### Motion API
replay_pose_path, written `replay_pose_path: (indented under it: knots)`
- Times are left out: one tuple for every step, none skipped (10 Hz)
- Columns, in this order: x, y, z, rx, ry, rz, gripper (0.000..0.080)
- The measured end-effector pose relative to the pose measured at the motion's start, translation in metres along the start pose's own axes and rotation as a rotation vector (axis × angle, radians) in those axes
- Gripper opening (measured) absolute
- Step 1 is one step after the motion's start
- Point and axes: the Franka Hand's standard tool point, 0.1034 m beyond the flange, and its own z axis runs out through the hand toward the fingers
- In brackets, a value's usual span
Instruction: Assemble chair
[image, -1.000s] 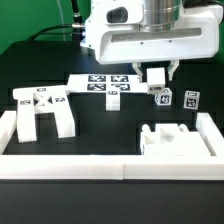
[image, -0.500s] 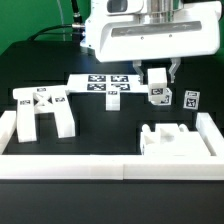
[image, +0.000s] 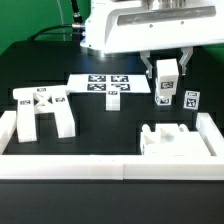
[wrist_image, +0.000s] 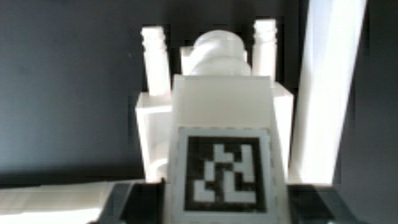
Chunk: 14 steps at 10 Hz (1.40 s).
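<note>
Up and toward 3 o'clock now: leg (image: 165, 97) pinched in nearly closed gripper (image: 167, 75), ready for carrying to seat (image: 172, 140) at 5 o'clock.

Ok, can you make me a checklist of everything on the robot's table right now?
Surface: black table with a white rail along its edge; the marker board lies flat on it.
Job's things: frame stands at the exterior view's left; seat block sits near the front rail; one leg is in the gripper; small tagged cubes stand beside it on the table.
Clutter: nothing seen.
Grippers: gripper shut on the leg.
Cables: dark cable behind the arm.
Surroundings: green backdrop behind the table.
</note>
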Motion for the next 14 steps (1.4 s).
replay_pose_path:
  knots:
    - [0.001,0.0,0.0,0.0,0.009,0.0,0.0291]
    - [0.004,0.0,0.0,-0.001,0.04,-0.001,0.0291]
    - [0.008,0.0,0.003,-0.002,0.057,-0.017,0.0291]
    - [0.022,-0.003,0.005,-0.004,0.136,-0.033,0.0291]
    - [0.031,-0.009,0.006,-0.003,0.192,-0.043,0.0291]
    - [0.043,-0.015,0.004,-0.004,0.281,-0.054,0.0291]
    - [0.046,-0.019,0.006,-0.005,0.349,-0.063,0.0291]
    - [0.042,-0.016,0.009,-0.009,0.364,-0.062,0.0291]
    - [0.041,-0.016,0.01,-0.009,0.354,-0.062,0.0291]
    - [0.041,-0.016,0.01,-0.009,0.353,-0.062,0.0291]
    - [0.04,-0.016,0.012,-0.009,0.351,-0.063,0.0291]
    - [0.04,-0.024,0.019,-0.008,0.357,-0.079,0.0291]
    - [0.044,-0.033,0.022,-0.008,0.358,-0.105,0.0291]
    - [0.05,-0.047,0.022,-0.012,0.35,-0.141,0.0291]
